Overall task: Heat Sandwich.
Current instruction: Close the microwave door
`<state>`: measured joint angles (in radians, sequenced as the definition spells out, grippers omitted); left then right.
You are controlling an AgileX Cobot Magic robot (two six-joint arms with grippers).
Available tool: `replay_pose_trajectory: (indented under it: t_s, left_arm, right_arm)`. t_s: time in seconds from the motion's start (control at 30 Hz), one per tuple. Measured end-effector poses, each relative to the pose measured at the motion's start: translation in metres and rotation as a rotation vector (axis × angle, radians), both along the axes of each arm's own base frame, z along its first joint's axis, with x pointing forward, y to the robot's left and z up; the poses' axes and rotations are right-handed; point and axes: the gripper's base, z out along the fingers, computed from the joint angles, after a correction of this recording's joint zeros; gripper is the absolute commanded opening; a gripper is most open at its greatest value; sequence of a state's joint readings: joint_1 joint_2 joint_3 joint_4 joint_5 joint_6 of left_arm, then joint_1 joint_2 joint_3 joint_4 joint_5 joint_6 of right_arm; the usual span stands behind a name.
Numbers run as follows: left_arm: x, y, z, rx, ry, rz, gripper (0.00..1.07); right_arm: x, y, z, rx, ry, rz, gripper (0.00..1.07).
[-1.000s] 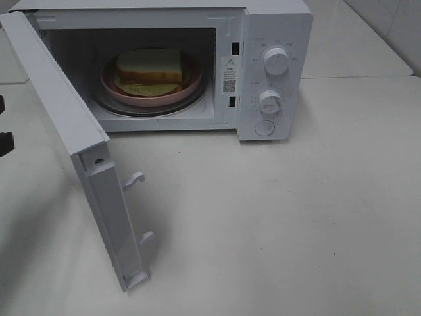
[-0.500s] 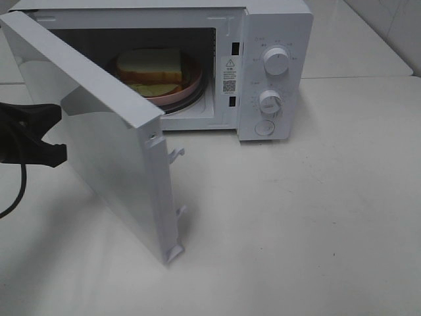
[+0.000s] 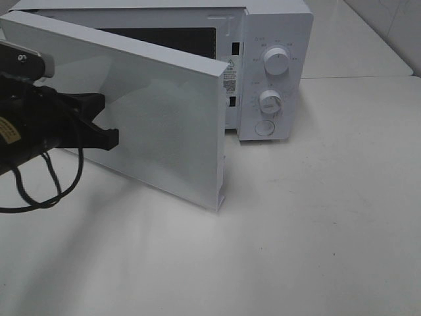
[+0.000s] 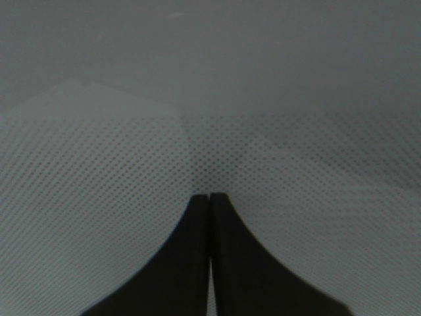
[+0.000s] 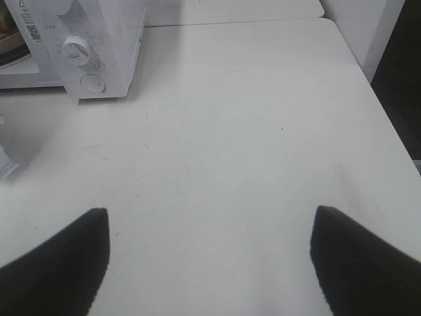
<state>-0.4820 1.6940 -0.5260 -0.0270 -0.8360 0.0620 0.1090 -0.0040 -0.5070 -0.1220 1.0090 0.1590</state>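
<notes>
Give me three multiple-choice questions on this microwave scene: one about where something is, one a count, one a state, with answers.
1. Where are the left fingers?
A) against the outer face of the microwave door
B) on a knob
C) inside the oven

2. How many round knobs does the control panel carry?
A) one
B) two
C) four

3. The door is:
A) swung wide open
B) partly shut
C) latched shut

Answers:
1 A: the shut fingertips meet the door's dotted window.
2 B: an upper knob and a lower knob sit above a round button.
3 B: a gap shows at the latch side.
</notes>
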Motion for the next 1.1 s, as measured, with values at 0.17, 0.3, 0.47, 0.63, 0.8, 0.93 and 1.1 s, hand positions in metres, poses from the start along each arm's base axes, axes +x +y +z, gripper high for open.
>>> replay_pose_trajectory:
  t_s: [0.17,0.3,0.47,0.63,0.8,0.93,1.1]
  left_arm:
    - [0.010,-0.019,0.001,-0.014,-0.013,0.027,0.00]
    - [0.019,-0.035,0.002,-0.033,-0.015,0.052,0.00]
    - [0.030,-0.055,0.004,-0.051,-0.014,0.082,0.00]
    - [0.042,-0.074,0.006,-0.055,-0.020,0.099,0.00]
    - [0.055,-0.090,0.005,-0.077,-0.007,0.112,0.00]
    - [0.057,-0.098,0.002,-0.072,0.009,0.095,0.00]
    - [0.067,-0.113,-0.001,-0.063,0.038,0.068,0.00]
  right_arm:
    - [0.000,0.000,0.000,0.000,0.000,0.000,0.76]
    - [0.000,0.000,0.000,0.000,0.000,0.000,0.76]
    - [0.000,0.000,0.000,0.000,0.000,0.000,0.76]
    - [0.000,0.000,0.000,0.000,0.000,0.000,0.76]
    - [0.000,0.000,0.000,0.000,0.000,0.000,0.76]
    - [0.000,0.000,0.000,0.000,0.000,0.000,0.76]
    - [0.000,0.000,0.000,0.000,0.000,0.000,0.76]
